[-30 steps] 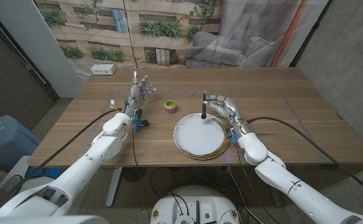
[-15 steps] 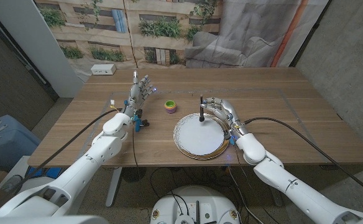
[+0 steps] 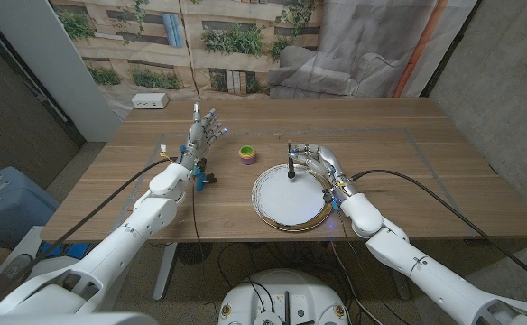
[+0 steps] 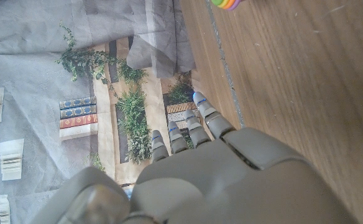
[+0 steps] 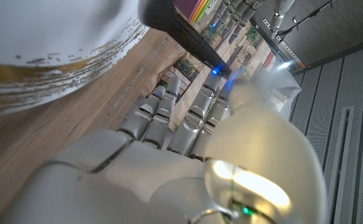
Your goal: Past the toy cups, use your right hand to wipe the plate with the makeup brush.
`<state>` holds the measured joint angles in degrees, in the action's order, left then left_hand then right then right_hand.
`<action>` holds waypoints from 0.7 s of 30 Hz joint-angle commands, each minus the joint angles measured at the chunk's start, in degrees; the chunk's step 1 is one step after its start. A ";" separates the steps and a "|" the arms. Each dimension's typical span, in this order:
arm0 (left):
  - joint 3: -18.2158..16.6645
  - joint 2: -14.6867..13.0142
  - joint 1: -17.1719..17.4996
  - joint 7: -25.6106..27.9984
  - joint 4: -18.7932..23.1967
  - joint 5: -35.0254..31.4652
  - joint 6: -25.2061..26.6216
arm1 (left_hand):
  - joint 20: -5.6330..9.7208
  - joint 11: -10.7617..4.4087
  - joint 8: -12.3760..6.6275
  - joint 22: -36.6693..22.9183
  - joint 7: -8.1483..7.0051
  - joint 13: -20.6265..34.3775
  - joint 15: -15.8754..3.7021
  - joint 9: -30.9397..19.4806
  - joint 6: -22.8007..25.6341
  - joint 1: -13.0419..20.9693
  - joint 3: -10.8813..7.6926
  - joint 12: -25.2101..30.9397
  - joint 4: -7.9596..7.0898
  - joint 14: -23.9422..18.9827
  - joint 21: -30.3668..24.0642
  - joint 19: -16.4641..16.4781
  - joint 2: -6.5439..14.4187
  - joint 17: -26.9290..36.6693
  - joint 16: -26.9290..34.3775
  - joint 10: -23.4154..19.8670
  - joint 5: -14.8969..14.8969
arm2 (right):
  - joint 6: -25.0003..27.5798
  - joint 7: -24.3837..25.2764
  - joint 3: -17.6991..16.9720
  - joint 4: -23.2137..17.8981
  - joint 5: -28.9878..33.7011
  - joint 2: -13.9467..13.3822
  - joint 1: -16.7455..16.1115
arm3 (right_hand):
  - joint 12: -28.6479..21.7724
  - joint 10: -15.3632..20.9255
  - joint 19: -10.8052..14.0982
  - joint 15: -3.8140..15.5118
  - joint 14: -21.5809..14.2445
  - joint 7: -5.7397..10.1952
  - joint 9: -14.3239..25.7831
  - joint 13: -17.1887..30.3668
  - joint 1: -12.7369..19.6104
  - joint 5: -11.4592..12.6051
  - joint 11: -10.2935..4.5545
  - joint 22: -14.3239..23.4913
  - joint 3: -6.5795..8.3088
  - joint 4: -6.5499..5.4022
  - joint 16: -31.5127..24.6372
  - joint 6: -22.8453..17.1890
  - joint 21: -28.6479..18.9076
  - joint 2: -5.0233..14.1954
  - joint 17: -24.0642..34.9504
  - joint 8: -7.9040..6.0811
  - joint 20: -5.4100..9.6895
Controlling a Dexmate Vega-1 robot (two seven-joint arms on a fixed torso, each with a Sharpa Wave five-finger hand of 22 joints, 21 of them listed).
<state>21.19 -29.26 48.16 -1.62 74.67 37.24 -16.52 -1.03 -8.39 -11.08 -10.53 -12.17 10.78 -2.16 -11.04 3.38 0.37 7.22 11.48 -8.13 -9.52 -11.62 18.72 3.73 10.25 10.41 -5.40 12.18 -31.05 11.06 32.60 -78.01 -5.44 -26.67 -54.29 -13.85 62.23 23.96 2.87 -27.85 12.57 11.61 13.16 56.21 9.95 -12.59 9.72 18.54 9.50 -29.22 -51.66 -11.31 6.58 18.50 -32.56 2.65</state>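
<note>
The right hand [image 3: 316, 164] held the brush [image 3: 291, 161], its fingers closed around the black handle, which stood nearly upright. The brush's lower end met the plate [image 3: 281, 206] near the plate's far rim. In the right wrist view the same hand [image 5: 169, 143] showed from behind, its fingers [image 5: 163, 102] reaching toward the dark brush [image 5: 175, 28], with the white plate [image 5: 38, 43] and its gold-streaked rim just beyond.

The plate lay on the table [image 3: 444, 171] near the front edge, a little right of the middle. It was white with a gold border. The right forearm ran from the hand back toward the table's front right corner.

The cups [image 3: 246, 153], a small stack in rainbow colours, stood just past the plate's far left rim, apart from it. In the left wrist view the cups [image 4: 226, 4] showed as a sliver of bright colour at the picture's edge.

The left hand [image 3: 202, 132] was held up over the left half of the table, well apart from the cups, fingers spread and straight, gripping nothing. The left wrist view showed the back of that hand [image 4: 219, 174] with its fingertips [image 4: 199, 99] pointing out toward the table's far edge and a backdrop printed with plants and books.

A small white box [image 3: 150, 101] lay near the table's far left corner.
</note>
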 commanded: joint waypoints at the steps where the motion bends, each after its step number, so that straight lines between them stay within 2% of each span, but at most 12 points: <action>1: -0.01 -0.02 0.00 -0.03 -0.01 0.02 0.02 | -0.05 -0.69 -0.20 -0.26 -0.48 0.16 -0.75 -0.13 -0.14 -0.07 0.09 0.42 -0.39 -0.44 -0.37 0.41 0.83 0.10 0.19 -0.01 0.21 | -0.02 -0.94 0.70 1.59 -0.03 0.06 0.96 | 0.09 -0.07 -0.02 8.98 0.33 -0.04 0.06 0.23 0.54 0.44 -0.10 0.29 -0.18 -0.14 -0.06 -0.65 0.07 -0.03 0.10 -0.39 2.16; 21: 0.01 0.00 -0.02 -0.02 -0.02 0.00 0.01 | -0.01 -0.65 -0.21 -0.26 -0.48 0.16 -0.78 -0.14 -0.12 -0.07 0.08 0.43 -0.39 -0.44 -0.38 0.44 0.84 0.10 0.19 -0.04 0.21 | 2.72 -2.25 0.85 -0.90 -1.24 -1.68 -0.16 | 0.15 -0.08 -0.02 8.81 0.39 -0.04 -0.05 0.35 0.48 0.52 -0.09 0.28 -0.32 -0.27 0.03 -0.67 0.01 0.08 0.13 -0.25 2.02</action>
<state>21.18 -29.27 48.16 -1.63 74.67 37.24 -16.52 -1.03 -8.39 -11.08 -10.53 -12.17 10.78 -2.16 -11.04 3.38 0.38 7.22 11.48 -8.13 -9.52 -11.62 18.72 3.73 10.25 10.41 -5.40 12.18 -29.73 9.24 33.43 -77.54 -6.14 -27.50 -53.73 -13.68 62.22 23.97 2.46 -27.44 12.57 11.30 13.19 56.20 10.19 -12.59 9.72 18.30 9.26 -29.22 -51.65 -11.31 6.56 18.49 -32.67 2.65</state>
